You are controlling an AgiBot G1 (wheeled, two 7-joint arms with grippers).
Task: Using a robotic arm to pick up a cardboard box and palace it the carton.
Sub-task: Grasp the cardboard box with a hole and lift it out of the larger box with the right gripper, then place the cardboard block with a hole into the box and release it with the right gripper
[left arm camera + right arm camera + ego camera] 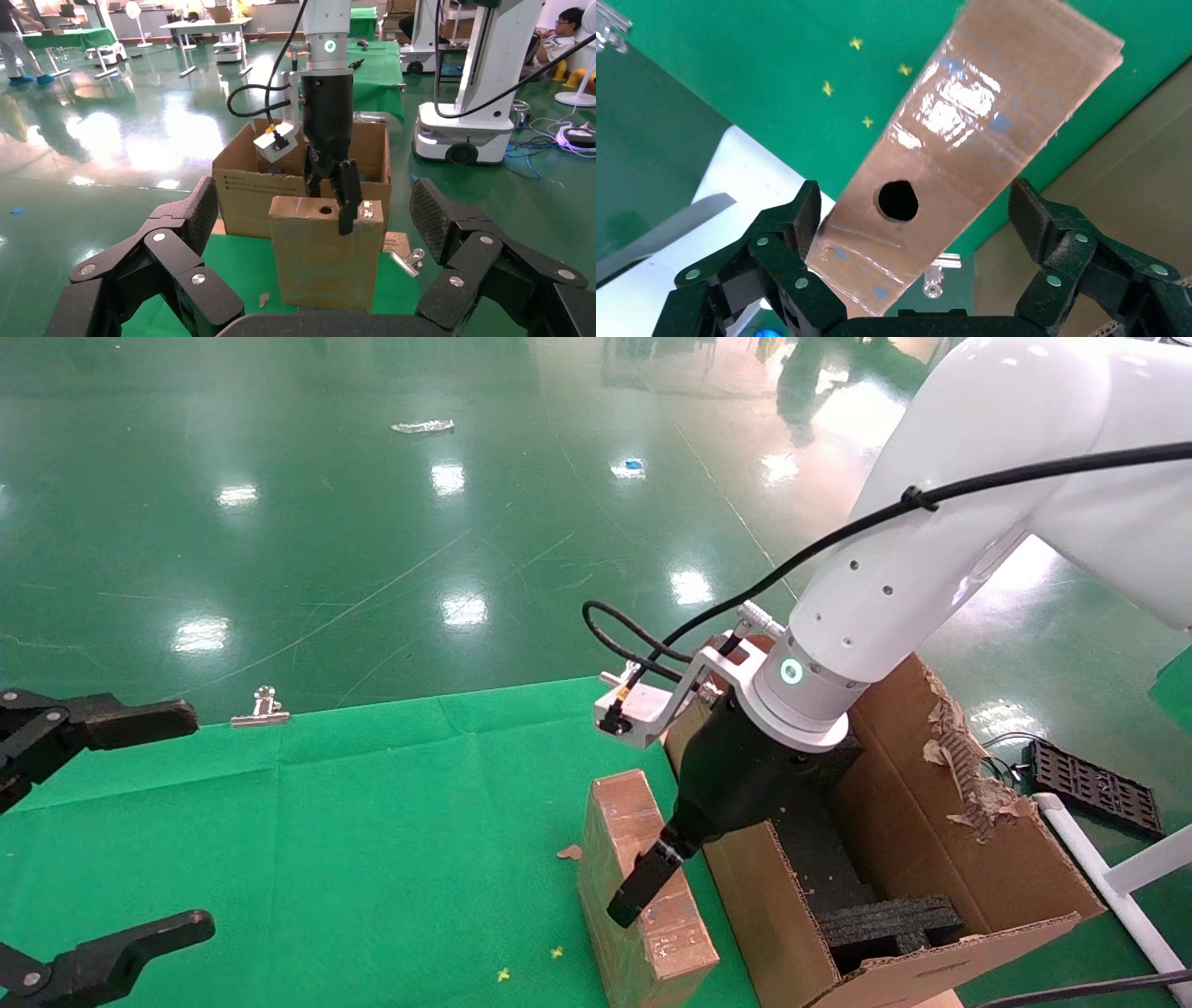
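Note:
The slim brown cardboard box (pixel 643 915) stands upright on the green table, its narrow edge with the round hole (pixel 897 200) facing up. The white robotic arm (pixel 941 551) reaches down from the right. My right gripper (pixel 649 889) is open and straddles the box's top edge, one finger (pixel 348 196) hanging over the near face and the other behind. In the right wrist view the box (pixel 975 119) lies between the spread pads. The big carton (pixel 941 803) with a torn flap stands just right of the box. My left gripper (pixel 158 826) is parked open at the far left.
Black foam inserts (pixel 885 919) line the carton's inside. A metal binder clip (pixel 261 708) lies at the table's far edge, and a cardboard scrap (pixel 569 851) lies left of the box. A black grid tray (pixel 1094 784) sits on the floor to the right.

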